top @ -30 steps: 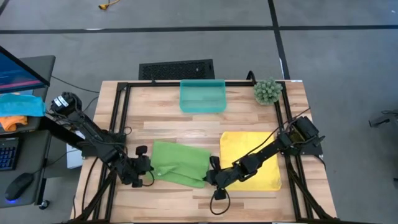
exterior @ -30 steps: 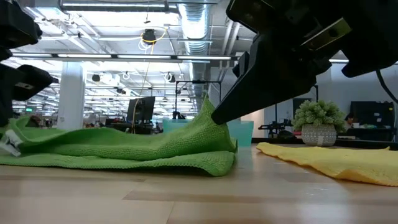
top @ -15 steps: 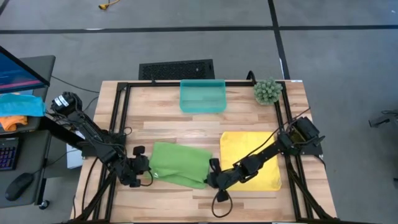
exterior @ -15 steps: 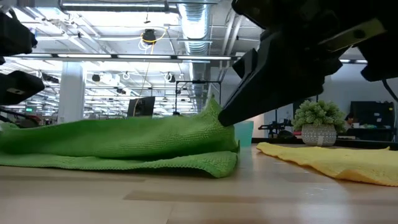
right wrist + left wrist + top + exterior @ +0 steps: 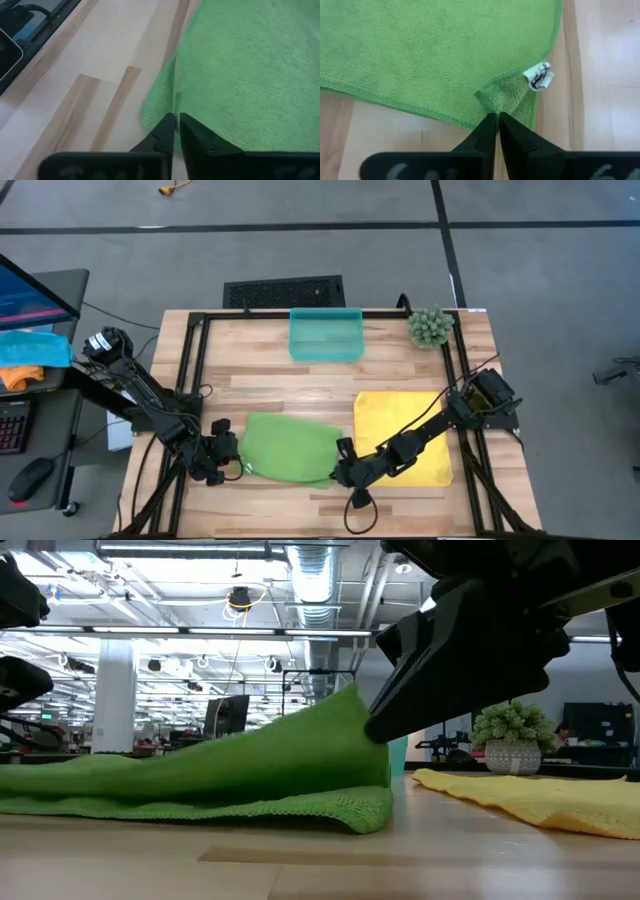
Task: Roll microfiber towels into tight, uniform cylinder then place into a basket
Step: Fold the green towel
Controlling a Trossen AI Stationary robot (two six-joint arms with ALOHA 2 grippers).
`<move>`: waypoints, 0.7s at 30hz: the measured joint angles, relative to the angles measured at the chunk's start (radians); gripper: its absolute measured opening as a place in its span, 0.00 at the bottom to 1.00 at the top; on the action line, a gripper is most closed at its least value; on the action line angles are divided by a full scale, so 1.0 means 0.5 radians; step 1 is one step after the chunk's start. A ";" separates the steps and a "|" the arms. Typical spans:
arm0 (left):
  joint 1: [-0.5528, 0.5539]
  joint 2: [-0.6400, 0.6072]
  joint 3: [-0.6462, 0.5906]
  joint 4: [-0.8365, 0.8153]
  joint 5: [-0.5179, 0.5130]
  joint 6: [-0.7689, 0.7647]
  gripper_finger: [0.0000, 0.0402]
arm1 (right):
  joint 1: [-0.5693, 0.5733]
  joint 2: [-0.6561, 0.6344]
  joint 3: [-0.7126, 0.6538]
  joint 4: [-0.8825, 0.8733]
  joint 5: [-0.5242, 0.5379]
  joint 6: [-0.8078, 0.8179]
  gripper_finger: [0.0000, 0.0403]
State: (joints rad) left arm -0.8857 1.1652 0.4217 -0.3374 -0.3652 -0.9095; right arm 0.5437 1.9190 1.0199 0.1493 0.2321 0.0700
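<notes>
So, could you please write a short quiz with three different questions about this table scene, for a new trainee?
1. True or false: the green towel is already rolled into a cylinder.
2. Which pincer grips which corner of the green towel?
3. Multiple choice: the yellow towel lies A) inside the teal basket, B) flat on the table, C) on top of the green towel.

Key
1. False: it lies folded over, not rolled.
2. The left pincer pinches the corner by the white tag; the right pincer pinches the towel's opposite end.
3. B.
</notes>
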 joint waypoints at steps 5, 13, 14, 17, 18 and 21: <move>0.000 0.000 0.000 -0.007 0.005 -0.090 0.17 | 0.000 0.000 0.000 0.000 0.001 0.017 0.26; 0.000 0.000 -0.001 -0.011 0.194 -0.250 0.38 | -0.022 -0.023 -0.001 -0.027 0.012 0.107 0.43; 0.000 0.000 -0.001 -0.008 0.215 -0.249 0.39 | -0.034 -0.037 -0.001 -0.033 0.014 0.107 0.44; 0.000 -0.012 0.027 -0.002 0.250 -0.198 0.41 | -0.087 -0.091 -0.001 -0.092 0.018 0.105 0.45; 0.000 -0.020 0.059 0.001 0.251 -0.150 0.41 | -0.108 -0.107 -0.001 -0.103 0.018 0.106 0.45; 0.000 -0.041 0.164 -0.004 0.242 0.070 0.40 | -0.180 -0.155 -0.001 -0.135 0.019 0.105 0.44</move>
State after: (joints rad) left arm -0.8860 1.1446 0.5038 -0.3394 -0.2444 -0.8744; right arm 0.4536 1.8416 1.0195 0.0820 0.2417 0.1226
